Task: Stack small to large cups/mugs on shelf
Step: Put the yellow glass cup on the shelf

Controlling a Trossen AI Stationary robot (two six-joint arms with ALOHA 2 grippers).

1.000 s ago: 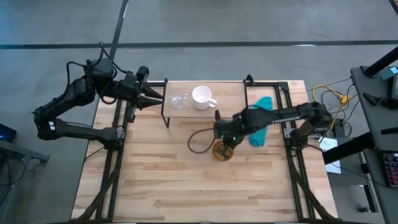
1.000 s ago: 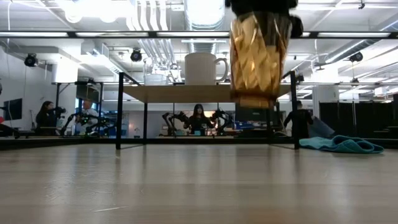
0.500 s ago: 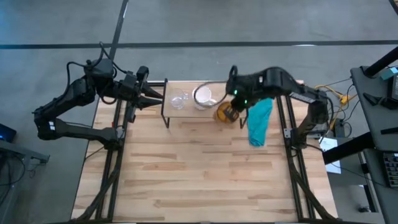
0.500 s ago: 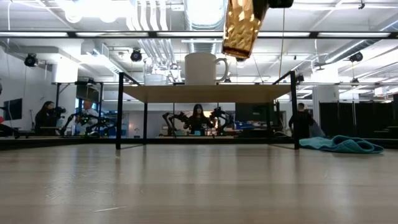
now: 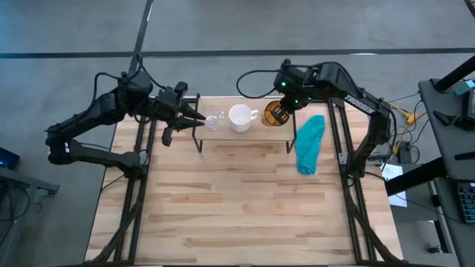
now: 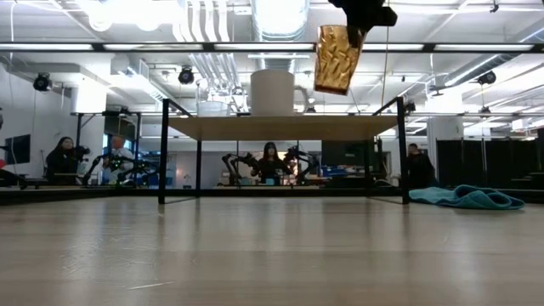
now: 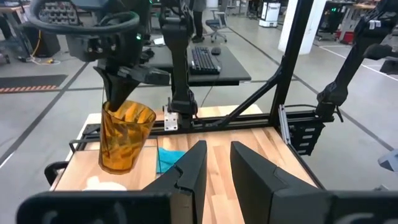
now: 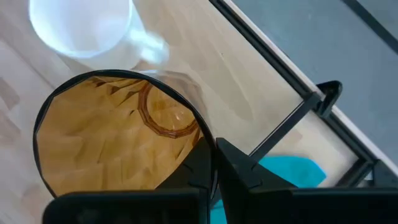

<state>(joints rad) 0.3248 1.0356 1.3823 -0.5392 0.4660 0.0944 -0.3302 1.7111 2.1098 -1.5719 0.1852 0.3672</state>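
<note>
The amber-brown tumbler [image 5: 276, 115] hangs tilted over the right part of the shelf [image 5: 252, 133], held by my right gripper [image 5: 285, 102], which is shut on it. In the low view the tumbler [image 6: 334, 58] is clear above the plank [image 6: 280, 127]. The white mug [image 5: 240, 117] stands on the shelf beside it, its handle toward the tumbler. The small clear glass cup [image 5: 215, 120] stands on the shelf's left part. My left gripper [image 5: 195, 118] is open, level at the shelf's left end, just short of the clear cup. My right gripper holds the tumbler by its rim [image 8: 205, 142], on the side toward the table's far right. One finger is inside the wall and one outside. The fingers come from above, slanting down. The tumbler is lifted clear and hangs tilted below them, mouth up.
A teal cloth [image 5: 310, 142] lies on the table right of the shelf. Black frame posts [image 5: 338, 133] run along both table sides. The near half of the wooden tabletop [image 5: 237, 208] is bare. People and other arms show in the room behind [image 6: 270, 161].
My right gripper has carried the tumbler from low over the table's middle up and toward the far edge, until it hangs over the shelf right of the mug. My left gripper has moved right, toward the clear cup.
</note>
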